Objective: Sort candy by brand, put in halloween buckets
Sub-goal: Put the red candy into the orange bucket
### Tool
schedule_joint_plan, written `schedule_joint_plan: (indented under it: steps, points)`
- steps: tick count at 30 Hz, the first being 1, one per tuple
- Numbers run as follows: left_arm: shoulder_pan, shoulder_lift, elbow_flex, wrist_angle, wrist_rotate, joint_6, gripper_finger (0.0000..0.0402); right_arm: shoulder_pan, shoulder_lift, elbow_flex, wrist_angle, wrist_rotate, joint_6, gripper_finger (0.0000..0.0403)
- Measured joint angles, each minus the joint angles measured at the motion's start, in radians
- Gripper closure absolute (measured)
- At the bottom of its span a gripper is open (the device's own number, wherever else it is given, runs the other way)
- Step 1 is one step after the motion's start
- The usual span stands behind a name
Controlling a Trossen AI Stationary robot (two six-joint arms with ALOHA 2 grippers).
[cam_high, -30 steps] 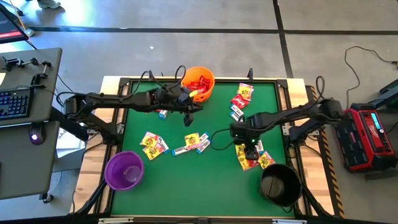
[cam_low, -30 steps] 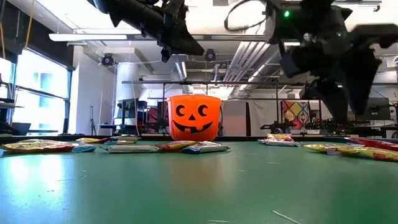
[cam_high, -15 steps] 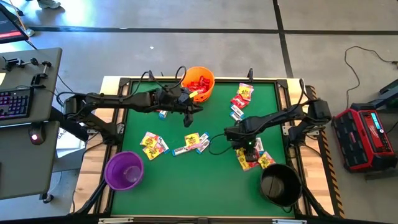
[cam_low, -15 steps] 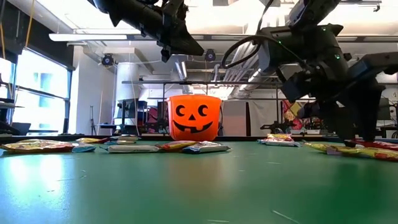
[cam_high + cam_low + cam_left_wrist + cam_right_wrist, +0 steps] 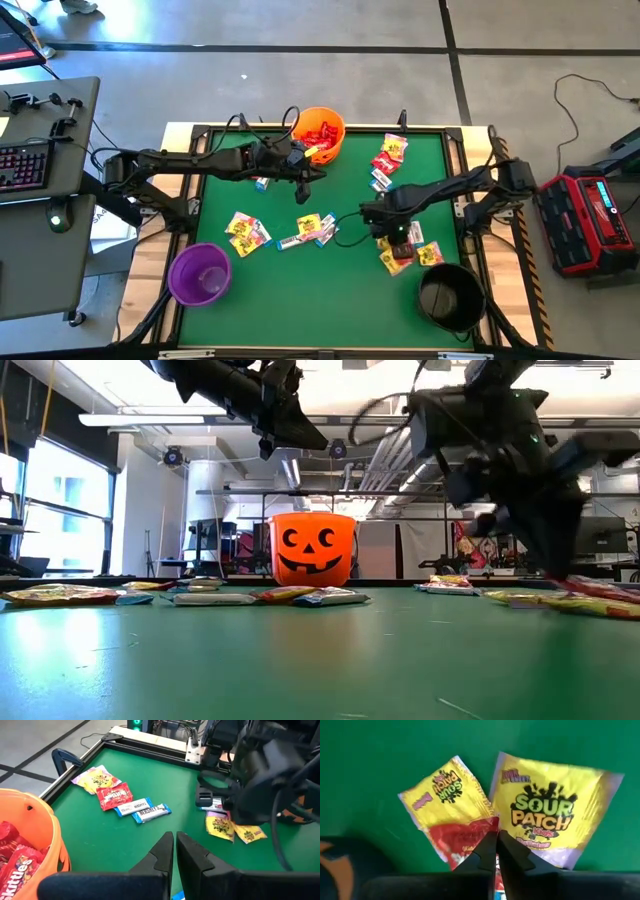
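While my right gripper (image 5: 492, 845) sits low over the green table's (image 5: 300, 290) right side, above the candy beyond the black round plastic bucket (image 5: 450, 296) at the near right corner, I see its fingers pinched shut on the edge of a red flat wrapped packet (image 5: 462, 840). That packet lies between two yellow Sour Patch packets (image 5: 550, 815), overlapping one of them. My left gripper (image 5: 174, 851) hangs above the far edge beside the orange pumpkin-face plastic bucket (image 5: 320, 133), its fingers closed with nothing between them that I can make out. Red Skittles packets (image 5: 17, 865) already fill that bucket. The purple round plastic bucket (image 5: 199, 274) stands at the near left corner. More candy lies loose: a mixed cluster (image 5: 247, 232) left of centre, a row of yellow and white-blue packets (image 5: 308, 230) at mid-table, and a small group (image 5: 388, 158) near the far right corner.
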Motion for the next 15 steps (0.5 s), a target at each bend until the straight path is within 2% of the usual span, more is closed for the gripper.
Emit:
schedule_joint_plan:
  steps: [10,15]
  points:
    - [0.003,0.001,0.000,-0.006,-0.033,0.000,0.0390,-0.109,-0.151,0.073,0.009,0.002,0.116,0.0403]
    - [0.028,-0.012,0.000,-0.007,-0.028,0.000,0.0391,-0.172,-0.199,0.084,0.216,0.033,0.225,0.0403]
